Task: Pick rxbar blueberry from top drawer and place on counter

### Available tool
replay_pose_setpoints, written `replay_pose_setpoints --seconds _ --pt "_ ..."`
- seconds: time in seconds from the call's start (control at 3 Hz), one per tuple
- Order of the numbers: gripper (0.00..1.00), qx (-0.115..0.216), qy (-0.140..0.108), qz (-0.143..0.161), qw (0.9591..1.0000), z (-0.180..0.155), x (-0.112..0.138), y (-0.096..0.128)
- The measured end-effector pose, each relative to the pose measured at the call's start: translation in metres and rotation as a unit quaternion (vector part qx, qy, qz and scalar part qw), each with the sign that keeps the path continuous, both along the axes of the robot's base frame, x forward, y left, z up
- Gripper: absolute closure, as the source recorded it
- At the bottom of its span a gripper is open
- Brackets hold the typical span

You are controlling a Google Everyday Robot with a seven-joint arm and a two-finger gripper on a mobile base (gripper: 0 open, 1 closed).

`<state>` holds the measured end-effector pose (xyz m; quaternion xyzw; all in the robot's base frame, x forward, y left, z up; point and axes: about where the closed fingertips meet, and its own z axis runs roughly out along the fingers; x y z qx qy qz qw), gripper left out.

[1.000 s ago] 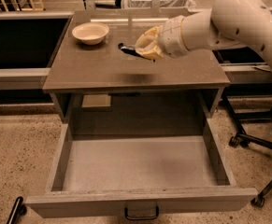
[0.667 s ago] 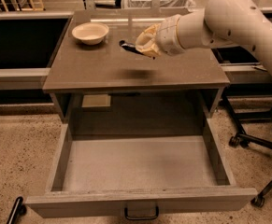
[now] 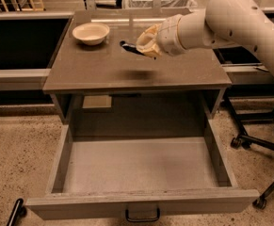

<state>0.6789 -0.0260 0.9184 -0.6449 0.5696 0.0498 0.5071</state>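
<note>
pincer (image 3: 145, 45) shifted left, holding rxbar (image 3: 128, 46) over counter (image 3: 94, 66)

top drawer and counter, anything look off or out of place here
Nothing spilled or damaged. The top drawer is pulled wide open, and the rxbar blueberry is held in the end effector above the counter, right of the bowl.

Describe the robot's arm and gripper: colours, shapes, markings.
The arm is a thick, smooth, rounded cream-white tube with small dark dots on its shell and ring seams near the wrist. The stubby, rounded gripper, over the glossy brown-grey counter, is cream with tan shading. No cables or sleeves show.
</note>
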Motion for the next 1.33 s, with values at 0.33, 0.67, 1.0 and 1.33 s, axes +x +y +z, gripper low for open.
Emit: replay_pose_setpoints --seconds 0.33,0.67,1.0,1.33 --pt "0.35 0.000 0.000 0.000 1.0000 0.0000 0.0000 0.0000" --pt "0.11 0.000 0.000 0.000 1.0000 0.0000 0.0000 0.0000" --pt "0.00 -0.002 0.002 0.002 1.0000 -0.0010 -0.0008 0.0002" --pt "0.00 -0.007 0.006 0.009 0.9999 -0.0038 -0.0032 0.0004"
